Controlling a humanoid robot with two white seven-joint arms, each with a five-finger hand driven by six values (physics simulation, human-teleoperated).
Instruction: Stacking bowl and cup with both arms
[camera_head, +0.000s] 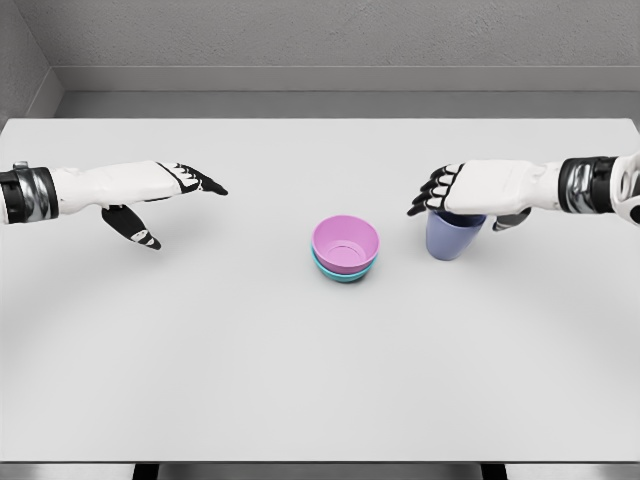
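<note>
One cup (455, 236) under right robot hand (450, 190)

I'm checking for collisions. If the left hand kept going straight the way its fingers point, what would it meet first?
Probably nothing: the left hand points right, a line passing behind the pink bowl toward the right hand over the cup; depth is unclear.

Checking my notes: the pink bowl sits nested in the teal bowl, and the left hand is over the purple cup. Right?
Not quite. The head view shows the right hand over the cup, not the left hand. The pink bowl does sit nested in the teal bowl.
</note>
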